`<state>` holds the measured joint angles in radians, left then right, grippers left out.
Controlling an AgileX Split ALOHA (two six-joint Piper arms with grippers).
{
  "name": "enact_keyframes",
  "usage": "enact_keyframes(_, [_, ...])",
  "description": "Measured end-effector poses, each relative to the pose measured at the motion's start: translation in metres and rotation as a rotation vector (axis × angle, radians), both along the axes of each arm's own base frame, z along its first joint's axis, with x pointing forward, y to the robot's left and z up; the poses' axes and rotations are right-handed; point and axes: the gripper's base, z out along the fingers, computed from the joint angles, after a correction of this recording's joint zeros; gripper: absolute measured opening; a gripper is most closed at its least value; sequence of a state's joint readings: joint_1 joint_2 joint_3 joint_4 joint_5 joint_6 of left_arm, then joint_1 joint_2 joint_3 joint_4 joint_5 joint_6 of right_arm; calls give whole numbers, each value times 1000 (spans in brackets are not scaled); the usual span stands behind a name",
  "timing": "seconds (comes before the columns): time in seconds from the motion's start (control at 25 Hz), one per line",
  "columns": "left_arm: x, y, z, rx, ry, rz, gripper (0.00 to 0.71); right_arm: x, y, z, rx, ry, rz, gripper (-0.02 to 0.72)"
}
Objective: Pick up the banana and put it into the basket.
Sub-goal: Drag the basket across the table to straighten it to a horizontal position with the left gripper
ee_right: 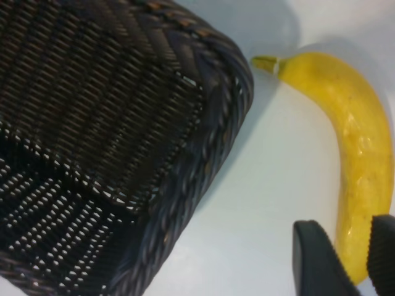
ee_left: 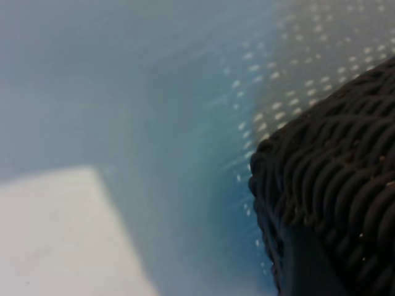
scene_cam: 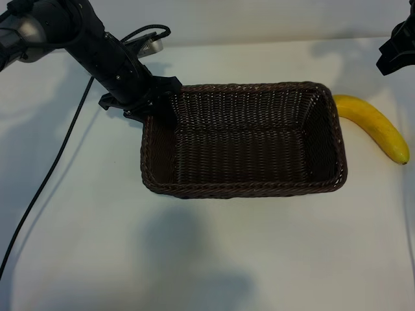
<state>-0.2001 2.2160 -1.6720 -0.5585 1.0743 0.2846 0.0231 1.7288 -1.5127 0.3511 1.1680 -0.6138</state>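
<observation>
**Banana Waits Outside the Basket**

The banana [scene_cam: 377, 127] lies on the white surface [scene_cam: 214, 253] at the right side of the frame. It is just beside the basket [scene_cam: 243, 189], near the basket's right end, and it does not look like it touches it. The basket sits in the middle of the frame with nothing inside it.

The left hand [scene_cam: 155, 107] is at the basket's upper left corner. It seems to pinch the rim there, most likely to shift the basket before letting go. The arm covers the fingers from outside, and the left wrist view shows only the woven corner very close up, so I cannot be sure the rim is truly gripped.

The right hand [ee_right: 345, 259] hangs over the banana. In the right wrist view its two dark fingers [ee_right: 315, 262] stand apart, one on each side of the banana's lower end. They are spread and pinch nothing. The hand is lined up like this so it can go down and close around the fruit.

In the outside view only a small black bit of the right arm shows at the upper right edge. The banana's dark end is hidden behind the fingers in the wrist view.
</observation>
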Motion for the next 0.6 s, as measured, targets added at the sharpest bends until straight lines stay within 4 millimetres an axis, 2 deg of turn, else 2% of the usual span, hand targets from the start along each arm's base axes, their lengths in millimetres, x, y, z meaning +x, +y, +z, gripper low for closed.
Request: enact_keyframes(0.6, [2,2,-3,22,-8,12,302,0,0,0,0,0,0,250])
